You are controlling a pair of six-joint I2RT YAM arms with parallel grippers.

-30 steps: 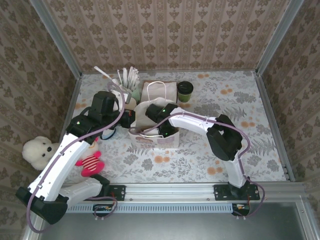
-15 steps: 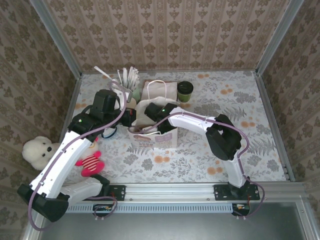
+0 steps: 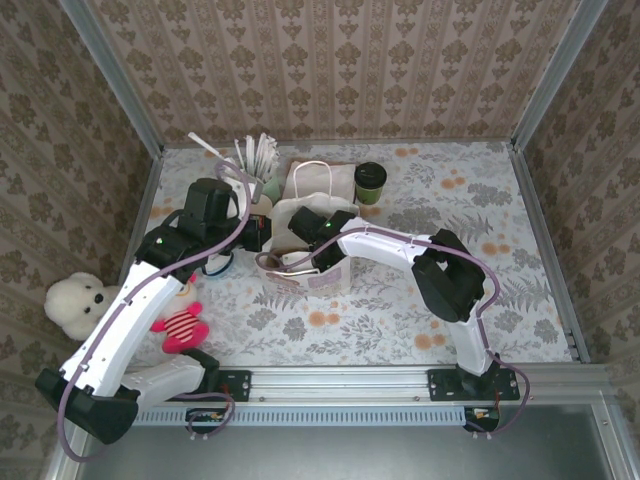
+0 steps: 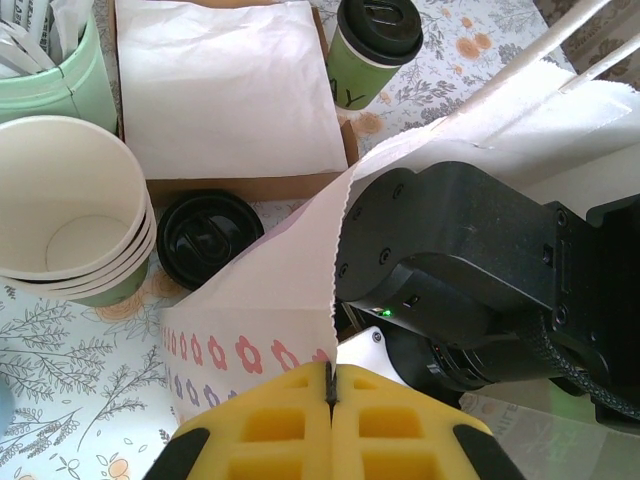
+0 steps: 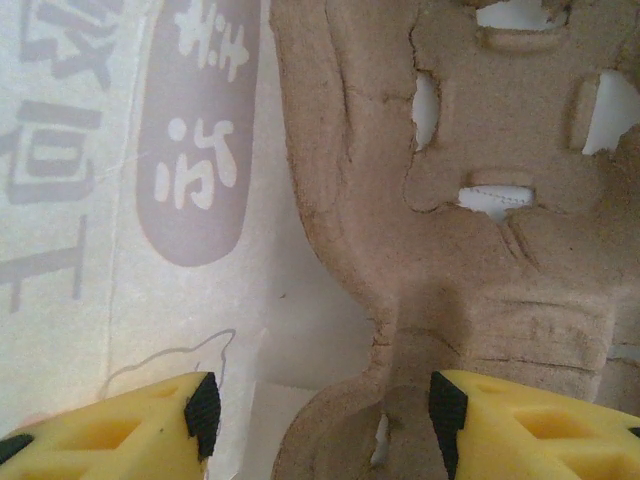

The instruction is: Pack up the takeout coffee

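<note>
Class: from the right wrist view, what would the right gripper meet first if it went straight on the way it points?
Probably the brown pulp cup carrier, directly ahead of the right gripper inside the paper bag.

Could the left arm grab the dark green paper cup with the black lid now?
Probably not: its fingers are shut on the edge of the white paper bag; the cup stands beyond.

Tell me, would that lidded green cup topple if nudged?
Probably: the cup is taller than wide and narrows toward its base, so a high push could tip it. Its paper wall likely dents under a hard squeeze.
</note>
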